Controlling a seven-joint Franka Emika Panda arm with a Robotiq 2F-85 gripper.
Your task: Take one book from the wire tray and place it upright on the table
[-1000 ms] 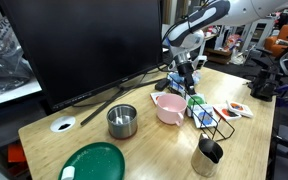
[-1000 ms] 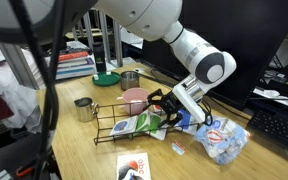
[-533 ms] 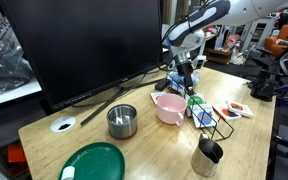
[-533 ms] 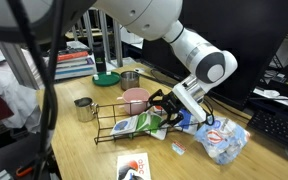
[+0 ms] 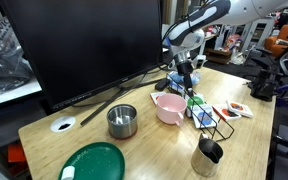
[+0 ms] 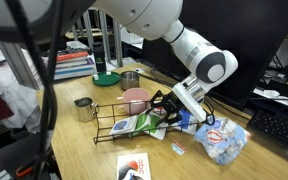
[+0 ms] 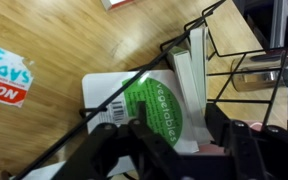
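1. Nothing has visibly shifted since a second ago: arm, gripper and book sit where they did in both exterior views.
2. In an exterior view, the gripper [image 5: 188,76] hangs low over the tray [image 5: 215,122], which stands on the table [image 5: 49,138] just beside a pink bowl [image 5: 168,108]. The book [image 5: 196,103] shows as a green patch in the middle of the tray, beside the bowl, under the fingers. I cannot read the jaws from here. A metal pot [image 5: 122,121] and a green plate [image 5: 94,162] sit well apart from the tray.
3. In an exterior view, the gripper [image 6: 167,110] reaches into the tray [image 6: 108,122] at the upper edge of the book [image 6: 141,123]. The book leans at a slant among the wires, not upright. An orange-and-white book [image 6: 132,167] lies flat on the table [image 6: 69,150] in front of the tray.
4. In the wrist view, the gripper [image 7: 174,150] has its fingers [image 7: 112,152] partly open. The book [image 7: 156,105] lies between them inside the tray [image 7: 236,68], with bare table [image 7: 74,35] beyond. I cannot tell whether the pads touch the cover.
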